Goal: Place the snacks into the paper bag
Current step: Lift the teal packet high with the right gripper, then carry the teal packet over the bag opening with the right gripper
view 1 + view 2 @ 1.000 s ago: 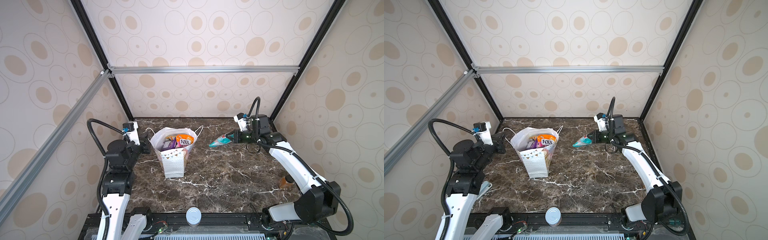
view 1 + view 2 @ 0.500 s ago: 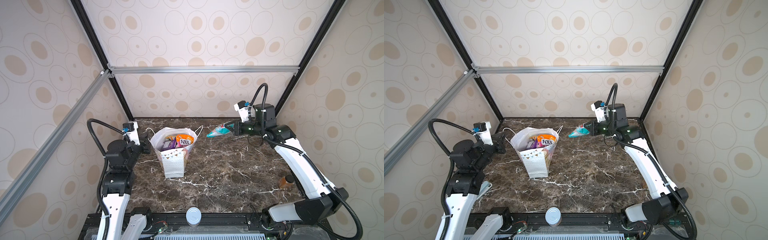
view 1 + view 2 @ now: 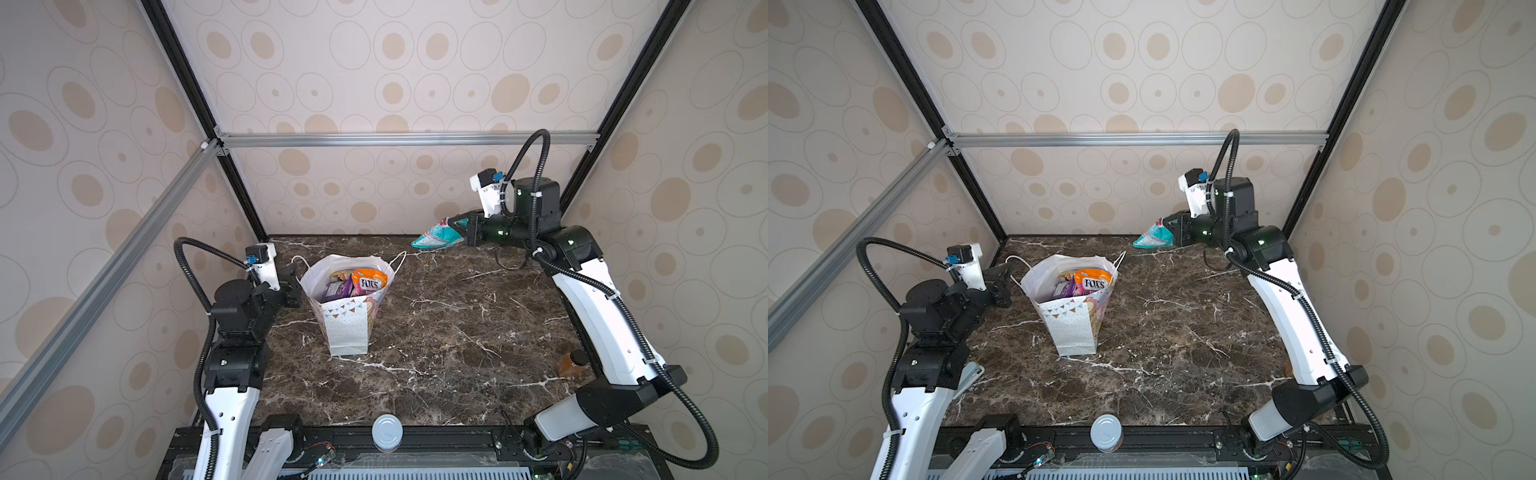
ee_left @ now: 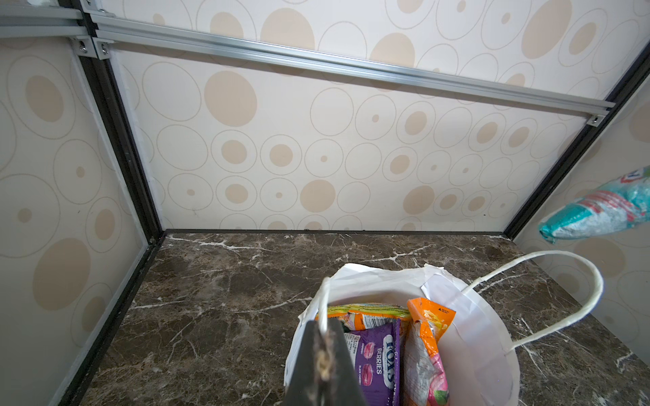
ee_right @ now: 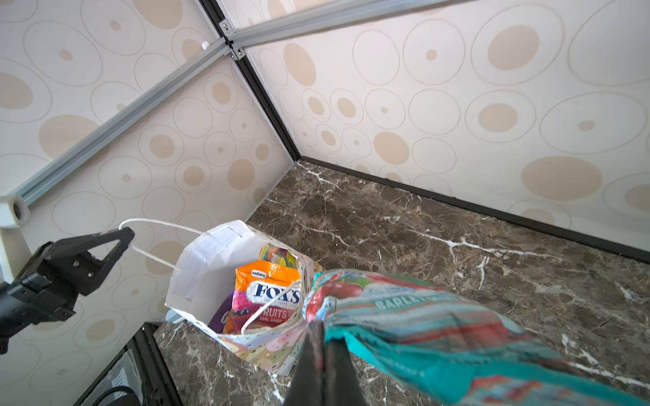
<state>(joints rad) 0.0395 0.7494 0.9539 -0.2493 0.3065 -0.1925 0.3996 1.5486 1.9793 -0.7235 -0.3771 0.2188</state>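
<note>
The left arm rises from its base in front of and left of the paper bag [image 3: 347, 328], folds at the elbow and reaches level toward the bag's left side at rim height. Its left pincer [image 3: 294, 277] is closed on the bag's near cord handle [image 4: 325, 305], the cord pinched between the jaws in the left wrist view. The bag stands upright on the table [image 3: 457, 332] with its mouth open. Inside it, an orange packet [image 3: 370, 282] and a purple packet [image 3: 336, 289] stand on end, with more packets behind them.

To the right of the bag, the right arm's long white link leans up and back from its base, and the wrist sits high, behind the bag and well to its right. From there the right pincer [image 3: 456, 224] points roughly level toward the bag, clamped on one end of a teal packet [image 3: 436, 237]. The packet hangs in the air with its free end drooping toward the bag. It is above rim height and well apart from the bag's mouth.
</note>
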